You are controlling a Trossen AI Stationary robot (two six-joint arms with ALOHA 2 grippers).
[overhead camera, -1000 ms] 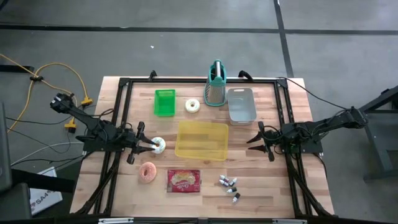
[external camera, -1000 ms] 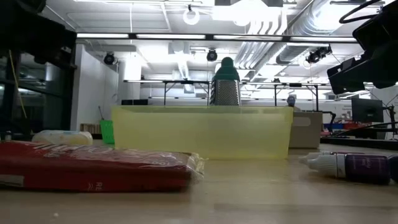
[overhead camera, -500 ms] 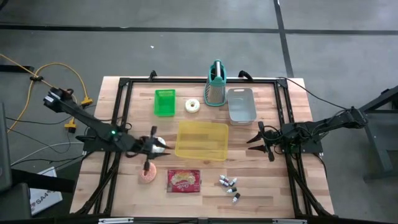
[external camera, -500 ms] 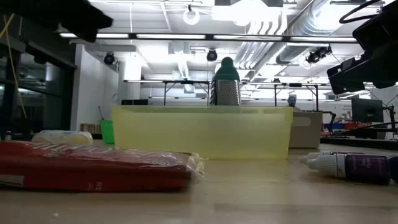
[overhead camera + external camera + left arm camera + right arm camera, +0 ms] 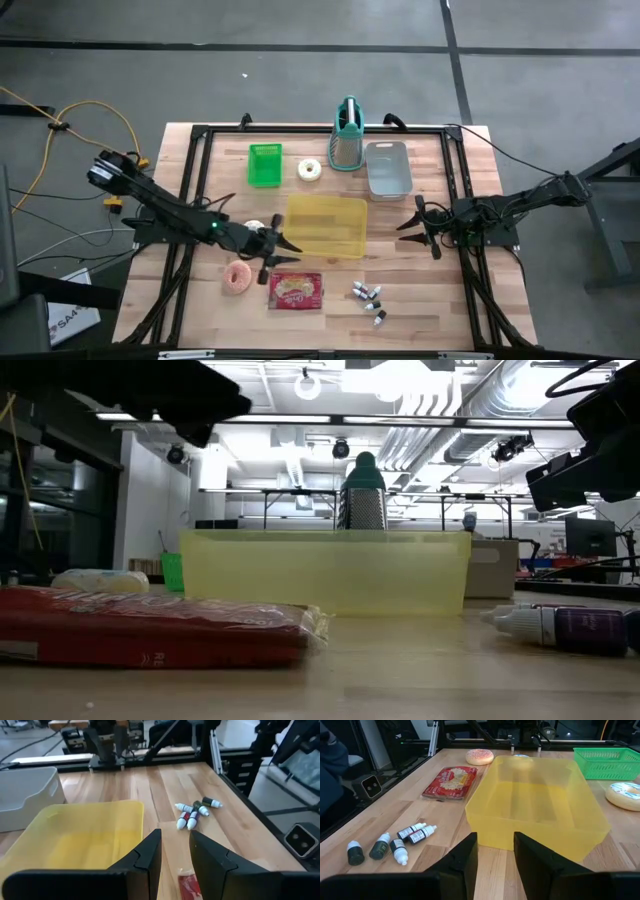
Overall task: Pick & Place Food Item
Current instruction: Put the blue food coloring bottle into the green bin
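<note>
Wooden table (image 5: 450, 290) slats carry several foods, so you must choose. Your left gripper (image 5: 280, 245) hangs above the boards at the yellow bin (image 5: 325, 225)'s near-left corner, fingers almost together with a narrow gap and nothing between them. The red snack packet (image 5: 296, 290) lies just beside it, the pink doughnut (image 5: 238, 277) near, and a pale doughnut (image 5: 255, 228) beside the arm. The packet likely handles light, crinkly and slick, its contents crushable, so widen first and pinch across its short width near the middle. The doughnuts look soft: squeeze one side of the ring gently. Your right gripper (image 5: 412, 222) waits at the bin's far side, parted and empty.
</note>
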